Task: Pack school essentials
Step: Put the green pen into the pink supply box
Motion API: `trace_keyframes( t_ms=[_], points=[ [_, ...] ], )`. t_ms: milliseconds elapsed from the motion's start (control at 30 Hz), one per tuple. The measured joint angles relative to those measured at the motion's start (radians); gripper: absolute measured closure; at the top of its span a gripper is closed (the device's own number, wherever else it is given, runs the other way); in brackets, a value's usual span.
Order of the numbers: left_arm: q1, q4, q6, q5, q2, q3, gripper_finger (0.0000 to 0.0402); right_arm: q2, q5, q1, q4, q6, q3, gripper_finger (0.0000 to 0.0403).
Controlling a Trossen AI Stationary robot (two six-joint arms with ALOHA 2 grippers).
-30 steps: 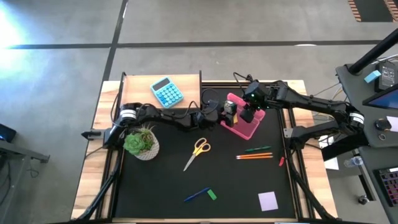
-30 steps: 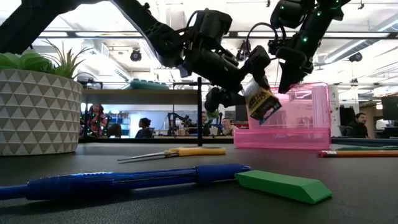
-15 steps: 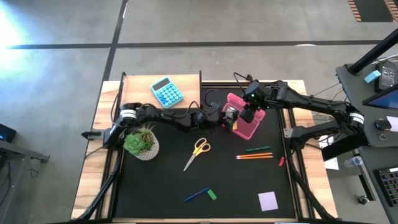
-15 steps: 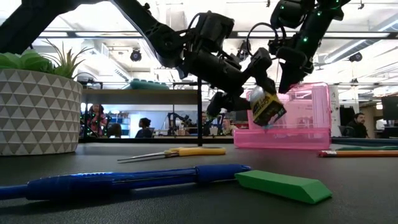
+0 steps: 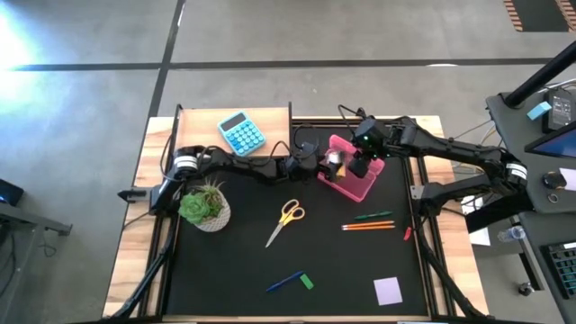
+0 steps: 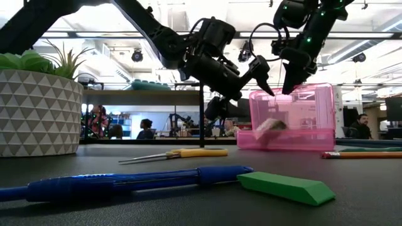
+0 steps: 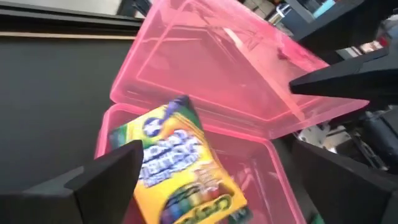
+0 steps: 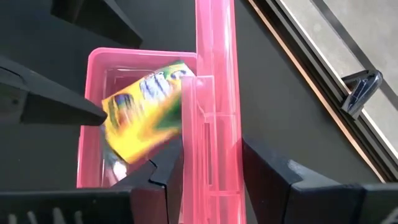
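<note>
The yellow crayon box lies tilted inside the pink case, free of both grippers. Its front carries a green band and pale rounded lettering, blurred; the Crayola brand can be made out. The left gripper hangs just above the case's open tray with its fingers spread wide and nothing between them. The right gripper is pinched on the case's upright lid, holding it open. On the black table lie the yellow-handled scissors, the orange and green pencils, the blue pen with the green eraser just beside it, and the lilac note pad, all well apart from the case
</note>
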Motion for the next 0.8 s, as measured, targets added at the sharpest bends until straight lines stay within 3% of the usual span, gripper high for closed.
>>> trace_keyframes(
  t_ms=[267, 400, 500, 800],
  points=[
    [-0.002, 0.002, 0.001, 0.052, -0.02, -0.002, 0.0022, -0.013, 0.002, 0.0, -0.003, -0.015, 0.002, 0.0273],
    [-0.01, 0.007, 0.048, 0.126, -0.041, -0.002, 0.0022, -0.018, 0.098, 0.0, -0.022, -0.063, 0.007, 0.0273],
    [-0.016, 0.002, 0.055, 0.129, -0.041, -0.005, 0.0022, -0.025, 0.157, -0.001, -0.032, -0.092, 0.009, 0.0273],
    [-0.036, 0.004, 0.054, 0.129, -0.044, -0.002, 0.0022, -0.04, 0.151, 0.0, -0.046, -0.087, -0.001, 0.0273]
  ],
)
